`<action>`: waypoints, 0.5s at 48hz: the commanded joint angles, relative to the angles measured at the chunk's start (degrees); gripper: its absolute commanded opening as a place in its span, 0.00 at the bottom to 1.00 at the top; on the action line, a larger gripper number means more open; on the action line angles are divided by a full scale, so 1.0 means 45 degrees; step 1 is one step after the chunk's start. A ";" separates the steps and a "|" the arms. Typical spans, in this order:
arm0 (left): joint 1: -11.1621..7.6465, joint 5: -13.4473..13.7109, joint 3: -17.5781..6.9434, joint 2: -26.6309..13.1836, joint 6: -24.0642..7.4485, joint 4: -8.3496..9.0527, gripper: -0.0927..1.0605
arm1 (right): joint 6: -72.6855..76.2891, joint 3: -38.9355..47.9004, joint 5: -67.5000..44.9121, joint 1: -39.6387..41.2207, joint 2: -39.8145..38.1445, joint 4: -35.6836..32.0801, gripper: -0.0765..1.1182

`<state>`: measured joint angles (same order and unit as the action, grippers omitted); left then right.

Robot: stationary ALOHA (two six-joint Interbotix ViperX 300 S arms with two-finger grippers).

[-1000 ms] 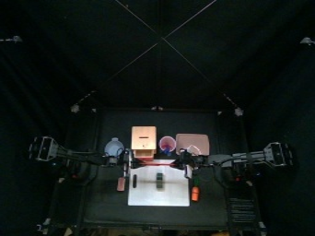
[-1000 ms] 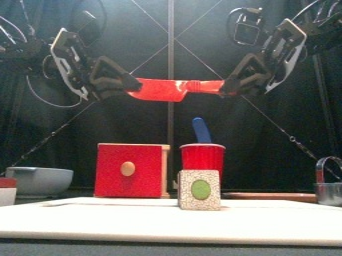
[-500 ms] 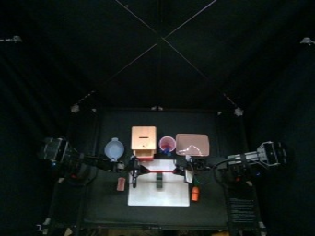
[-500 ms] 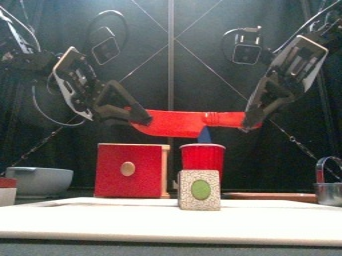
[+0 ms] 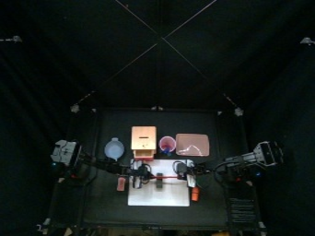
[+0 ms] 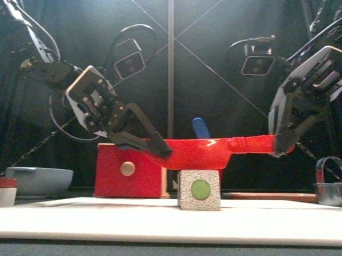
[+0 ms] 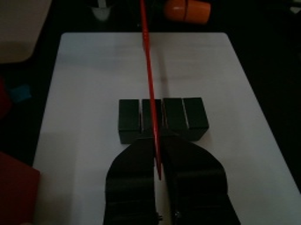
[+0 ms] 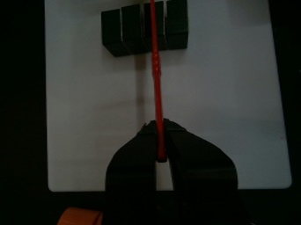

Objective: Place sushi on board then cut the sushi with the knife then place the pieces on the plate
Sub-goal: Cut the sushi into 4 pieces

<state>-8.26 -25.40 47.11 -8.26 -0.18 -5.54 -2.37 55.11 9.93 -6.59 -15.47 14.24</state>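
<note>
The red knife (image 6: 225, 148) hangs in the middle of the front frame, held at both ends. The left fingers (image 7: 132, 176) are shut narrow on one end. The right fingers (image 8: 132, 167) pinch the other end just as tightly. In the front view the blade runs almost level, a little higher toward frame right. It sits close above the sushi roll (image 6: 201, 188), and I cannot tell whether it touches. Both wrist views show the knife edge-on as a thin red line lying crosswise over the roll's dark blocks.

The roll rests on the white cutting board (image 5: 167, 195), low and centre in the top frame, near the bench's front edge. Behind the board, across the middle of the top frame, stand:
- the blue-grey bowl (image 5: 114, 147) at left
- the wooden box (image 5: 144, 139)
- the red cup (image 6: 203, 165) with the blue knife (image 6: 201, 127) in it
- the pink tray (image 5: 192, 144) at right, bare of sushi
</note>
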 commanded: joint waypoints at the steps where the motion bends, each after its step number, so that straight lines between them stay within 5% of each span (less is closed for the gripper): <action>1: 0.0020 0.0625 -0.0410 0.0020 -0.0039 0.0039 0.37 | -0.0020 -0.0117 0.0078 -0.0039 -0.0176 -0.0039 0.21; 24: 0.0332 0.1035 -0.0488 0.0723 -0.0078 0.0430 0.37 | -0.0020 -0.0312 0.0078 0.0195 -0.0508 -0.0742 0.21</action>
<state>-7.21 -20.65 45.44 -6.24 -0.44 -4.48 -2.37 54.84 10.46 -5.89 -16.44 11.07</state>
